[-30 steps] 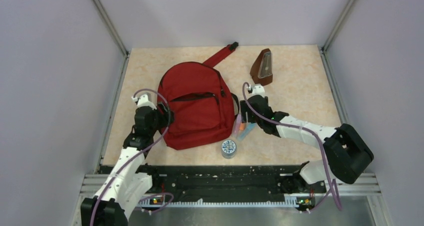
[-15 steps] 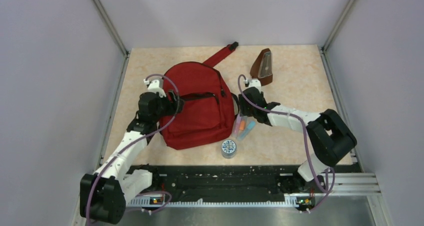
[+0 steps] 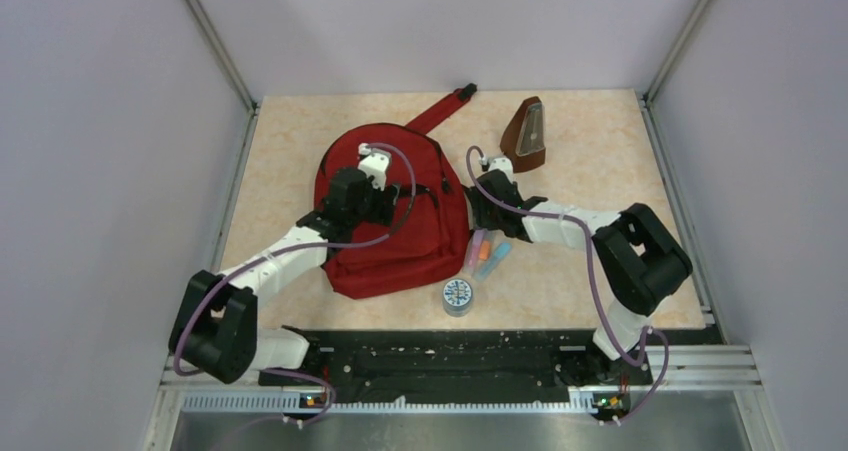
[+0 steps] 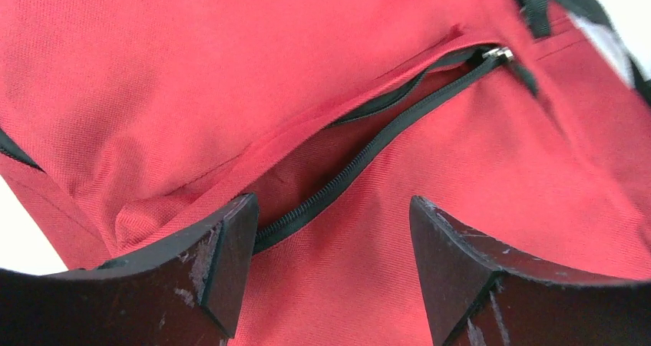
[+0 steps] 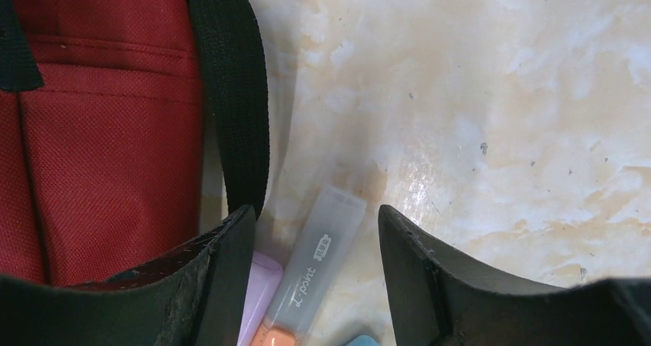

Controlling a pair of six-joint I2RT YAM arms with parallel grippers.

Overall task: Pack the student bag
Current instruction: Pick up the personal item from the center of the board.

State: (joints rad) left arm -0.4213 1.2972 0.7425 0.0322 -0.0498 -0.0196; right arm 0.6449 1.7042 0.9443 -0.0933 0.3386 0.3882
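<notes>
The student bag (image 3: 395, 236) is a red backpack lying flat mid-table, its front pocket zipper (image 4: 384, 135) partly open. My left gripper (image 3: 392, 199) hovers over that pocket, open and empty, its jaws either side of the zipper line (image 4: 330, 261). My right gripper (image 3: 478, 219) is open and empty at the bag's right edge, above several highlighter pens (image 3: 485, 253). In the right wrist view a clear-capped orange pen (image 5: 318, 265) lies between the jaws, a lilac pen (image 5: 257, 296) beside it, next to the bag's black trim (image 5: 234, 100).
A round blue-and-white tin (image 3: 457, 296) sits near the front edge below the pens. A brown metronome (image 3: 526, 133) stands at the back right. A red strap (image 3: 440, 111) extends to the back. Walls enclose the table (image 3: 600, 181).
My left gripper has moved from the bag's left edge rightward onto the front pocket. My right gripper has moved slightly back and left, toward the bag's right edge.
</notes>
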